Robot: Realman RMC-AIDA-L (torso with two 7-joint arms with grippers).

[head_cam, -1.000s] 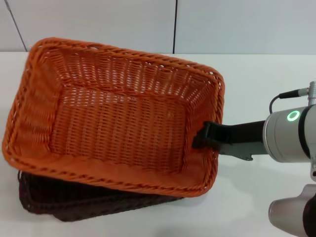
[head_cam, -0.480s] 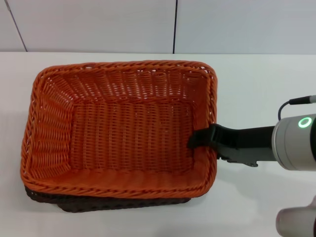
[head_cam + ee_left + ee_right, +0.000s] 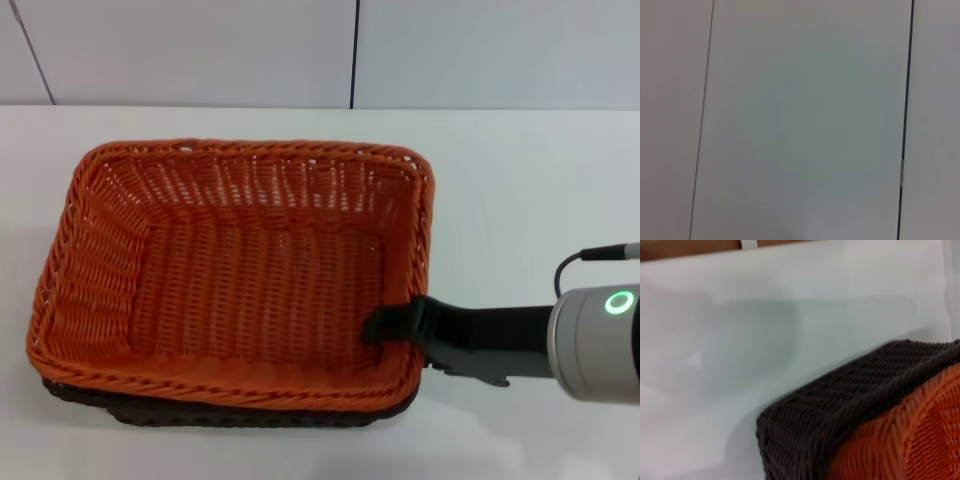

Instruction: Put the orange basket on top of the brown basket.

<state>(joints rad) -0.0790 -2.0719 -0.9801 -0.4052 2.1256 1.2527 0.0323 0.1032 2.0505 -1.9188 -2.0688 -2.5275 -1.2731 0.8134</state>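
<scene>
The orange basket [image 3: 250, 290] sits level, nested in the brown basket [image 3: 240, 412], of which only a dark strip shows under its front and left edges. My right gripper [image 3: 398, 330] reaches in from the right and is part open around the orange basket's right wall near the front corner. One black finger [image 3: 385, 325] shows inside the basket; the other is hidden behind the rim. The right wrist view shows the brown basket's corner [image 3: 840, 410] with the orange basket [image 3: 910, 440] inside it. The left gripper is out of view.
Both baskets rest on a white table [image 3: 520, 190] with a pale panelled wall [image 3: 200, 50] behind. The left wrist view shows only that wall [image 3: 800, 120]. My right arm's silver wrist [image 3: 595, 345] lies low over the table's front right.
The orange basket, tilted and raised a second ago, has come down level into the brown basket. My right gripper moved toward the front with it.
</scene>
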